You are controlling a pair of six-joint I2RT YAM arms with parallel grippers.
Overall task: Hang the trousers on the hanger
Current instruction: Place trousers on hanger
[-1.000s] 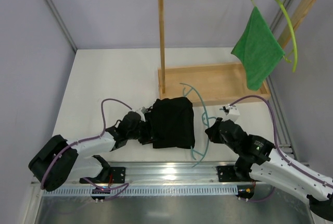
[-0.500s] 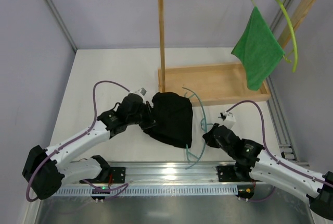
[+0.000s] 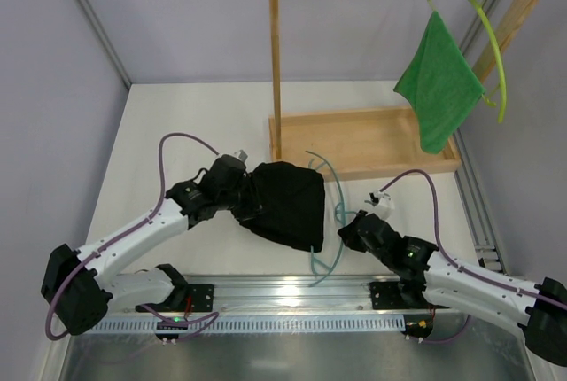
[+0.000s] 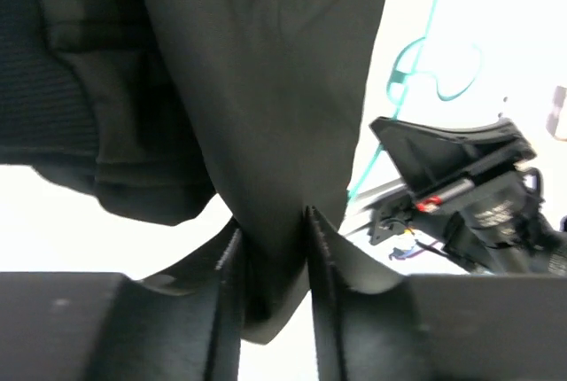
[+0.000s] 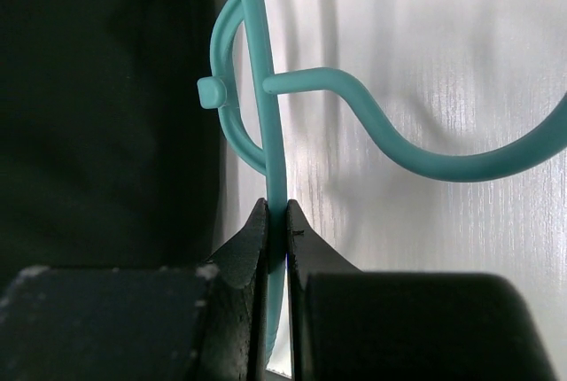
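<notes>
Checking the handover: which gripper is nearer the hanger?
Right. The right gripper has its jaws shut on the hanger; the left gripper pinches the trousers, left of the hanger.

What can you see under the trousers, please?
The table shows around the trousers, and the hanger runs along their right edge. Whether part of the hanger, or anything else, lies beneath cannot be seen, because the fabric covers it.
</notes>
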